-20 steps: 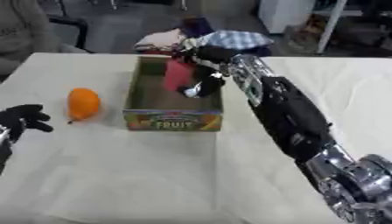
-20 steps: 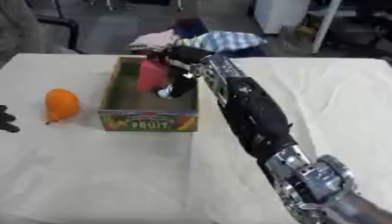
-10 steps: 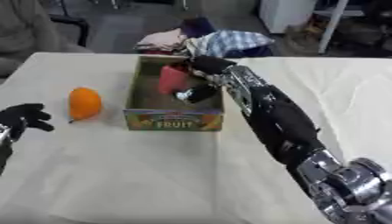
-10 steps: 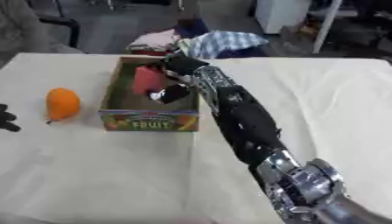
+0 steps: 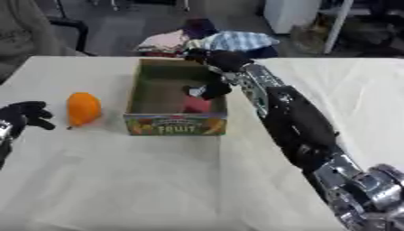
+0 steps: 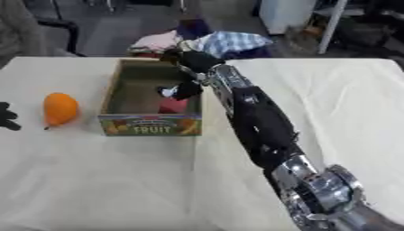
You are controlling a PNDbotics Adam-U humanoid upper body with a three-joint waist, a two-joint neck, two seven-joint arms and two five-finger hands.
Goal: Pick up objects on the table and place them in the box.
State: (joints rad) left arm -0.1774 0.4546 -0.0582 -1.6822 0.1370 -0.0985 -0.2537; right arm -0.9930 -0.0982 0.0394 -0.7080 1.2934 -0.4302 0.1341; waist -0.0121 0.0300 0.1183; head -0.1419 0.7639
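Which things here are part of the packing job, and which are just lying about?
Job:
- fruit box
- red object lying in the box
- orange fruit on the table, left of the box
- right hand over the box
- left hand

Lying about:
- pile of clothes beyond the table

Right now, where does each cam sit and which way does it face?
Left eye view: in the head, looking down and forward at the table; shows the right arm reaching over the fruit box, right hand at its far rim, left hand at the left edge.
Right eye view: beside it, same aim, scene shifted left; the left hand is barely in frame.
Both share the box, the red object inside it, the orange object to its left, and the right arm.
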